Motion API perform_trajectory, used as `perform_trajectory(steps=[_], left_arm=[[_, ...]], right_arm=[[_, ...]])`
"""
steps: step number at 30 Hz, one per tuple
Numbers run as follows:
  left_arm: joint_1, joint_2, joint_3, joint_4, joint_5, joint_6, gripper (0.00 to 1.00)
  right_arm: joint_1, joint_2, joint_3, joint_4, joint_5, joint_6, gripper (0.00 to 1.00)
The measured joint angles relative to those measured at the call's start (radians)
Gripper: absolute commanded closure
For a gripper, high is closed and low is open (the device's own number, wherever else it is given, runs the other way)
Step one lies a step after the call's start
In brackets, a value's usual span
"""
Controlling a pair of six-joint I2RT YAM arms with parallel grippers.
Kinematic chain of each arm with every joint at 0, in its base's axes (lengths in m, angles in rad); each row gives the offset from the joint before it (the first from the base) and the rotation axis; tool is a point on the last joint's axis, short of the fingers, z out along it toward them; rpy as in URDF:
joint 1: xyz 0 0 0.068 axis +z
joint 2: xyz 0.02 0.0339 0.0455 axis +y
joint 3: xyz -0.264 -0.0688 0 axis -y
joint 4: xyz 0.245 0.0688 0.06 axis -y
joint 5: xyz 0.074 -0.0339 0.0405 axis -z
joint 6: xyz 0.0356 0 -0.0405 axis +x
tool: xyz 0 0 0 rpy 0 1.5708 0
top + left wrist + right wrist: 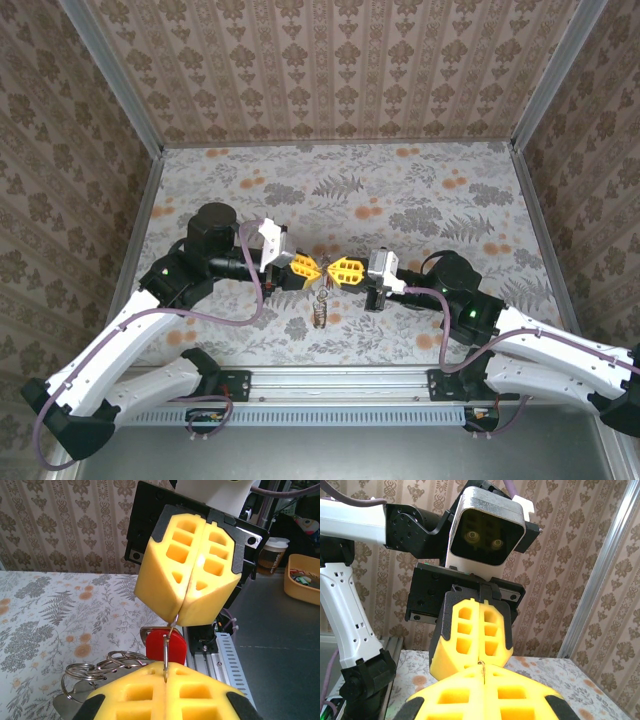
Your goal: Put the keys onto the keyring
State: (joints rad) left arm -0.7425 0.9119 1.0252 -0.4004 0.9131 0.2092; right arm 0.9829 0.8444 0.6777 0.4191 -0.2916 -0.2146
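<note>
Red key (176, 647) dangles from keyring (165, 655) beside steel rings (92, 672).

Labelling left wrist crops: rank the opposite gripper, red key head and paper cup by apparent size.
1. right gripper, shut on the keyring: largest.
2-3. red key head and paper cup look alike; the cup stands farther, so unranked.
</note>
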Motion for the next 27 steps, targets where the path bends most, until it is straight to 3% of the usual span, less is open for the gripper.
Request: perform_trajectory(steps=[27], left_arm=[[0.005,-0.004,-0.004,0.024,0.009,-0.014,1.0]], right_arm=[[0.005,0.011,-0.005,0.027,0.017,-0.019,1.0]])
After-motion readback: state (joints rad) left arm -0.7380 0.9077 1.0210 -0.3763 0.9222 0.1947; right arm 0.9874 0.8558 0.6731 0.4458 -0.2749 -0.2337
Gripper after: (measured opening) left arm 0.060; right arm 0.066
